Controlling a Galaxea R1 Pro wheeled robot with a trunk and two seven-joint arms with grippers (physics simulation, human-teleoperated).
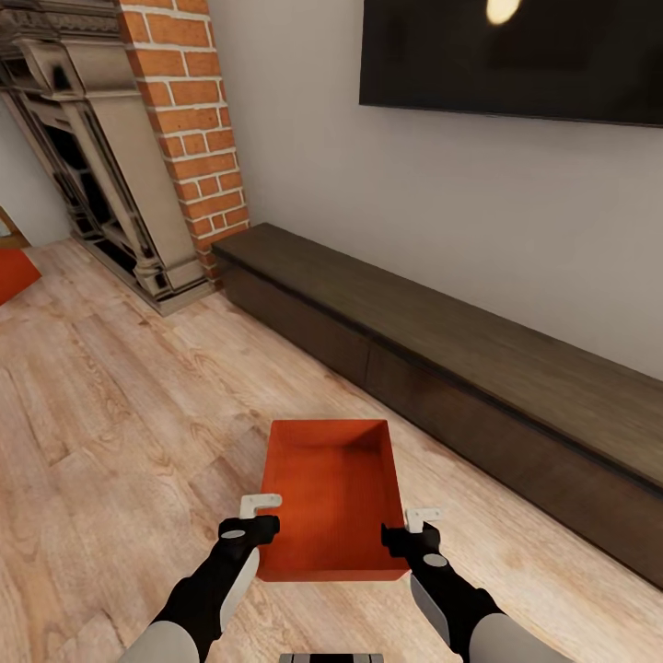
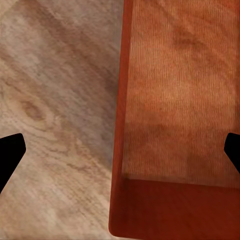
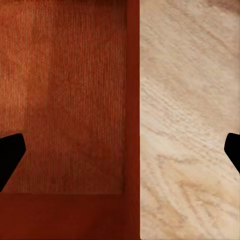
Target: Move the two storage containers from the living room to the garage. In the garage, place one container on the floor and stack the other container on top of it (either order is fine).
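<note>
Red-orange rectangular open-top plastic bin (image 1: pixel 333 497) on the light wood-plank floor (image 1: pixel 120 414), flanked by both grippers.

Resting just in front of the long dark low wooden bench (image 1: pixel 479 368), short end toward the robot, nothing visible inside. Left gripper (image 1: pixel 258 517) at the bin's near left wall, right gripper (image 1: pixel 412 527) at its near right wall; jaws spread wide in both wrist views, each straddling a side wall with one dark fingertip (image 2: pixel 10 155) over the planks and the other over the bin's interior, not pinching. Beyond the bench's far end, red brick pillar and a fireplace (image 1: pixel 189 129) with an ornate beige surround; above the bench, black wall TV (image 1: pixel 516 55). Well away from the bench, a red-orange patch (image 1: pixel 14 273) at the picture's edge, too cropped to identify.
</note>
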